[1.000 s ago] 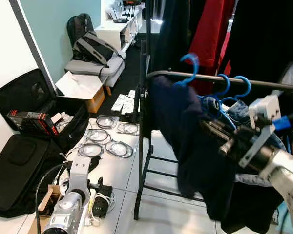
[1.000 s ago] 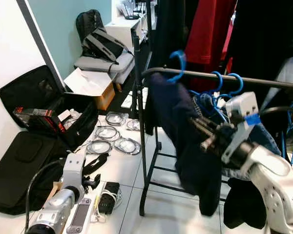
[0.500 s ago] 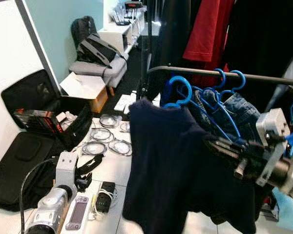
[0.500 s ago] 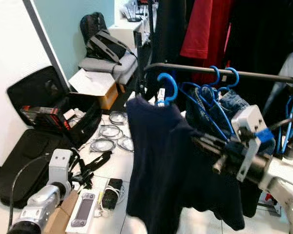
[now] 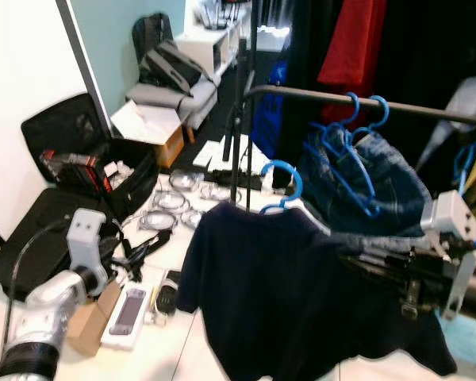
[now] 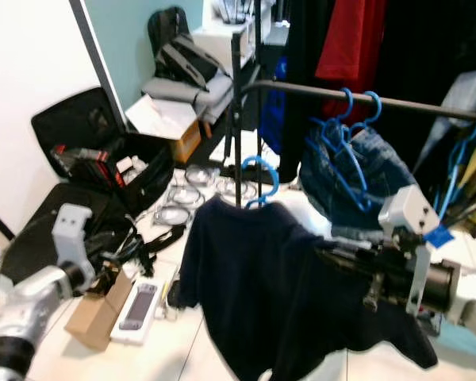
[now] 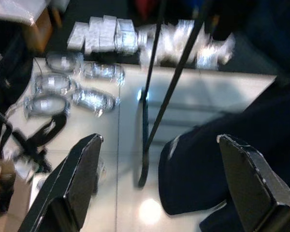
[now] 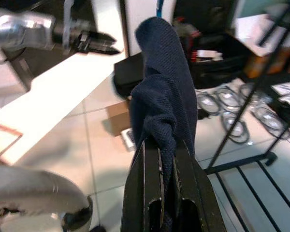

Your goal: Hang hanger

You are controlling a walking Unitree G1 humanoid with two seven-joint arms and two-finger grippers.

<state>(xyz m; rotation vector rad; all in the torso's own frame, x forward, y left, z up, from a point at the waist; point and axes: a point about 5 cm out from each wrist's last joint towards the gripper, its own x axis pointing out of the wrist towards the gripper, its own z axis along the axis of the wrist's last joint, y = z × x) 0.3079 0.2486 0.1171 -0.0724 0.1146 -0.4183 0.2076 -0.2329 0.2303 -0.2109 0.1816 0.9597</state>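
My right gripper [image 5: 347, 258] is shut on the shoulder of a dark navy garment [image 5: 274, 294], which hangs on a blue hanger [image 5: 284, 173]. In the right wrist view the black fingers [image 8: 152, 159] pinch a fold of navy cloth. The hanger's hook stands free in the air, below and in front of the black rail [image 5: 333, 96], touching nothing. Further along the rail, two blue hangers [image 5: 363, 115] carry jeans [image 5: 373, 178]. My left gripper [image 7: 159, 139] is open and holds nothing, out at the lower left above the floor clutter.
The rack's upright post [image 5: 238, 147] stands just behind the hanger. Open black cases [image 5: 67, 139], bagged cable coils [image 5: 170, 213], a handheld console [image 5: 127, 311] and a cardboard box [image 5: 87, 327] litter the floor at left. A red garment [image 5: 351, 40] hangs behind the rail.
The hanger's hook was in front of the rail; my right gripper has since brought it and the garment down and away from the rail. The camera has shifted too.
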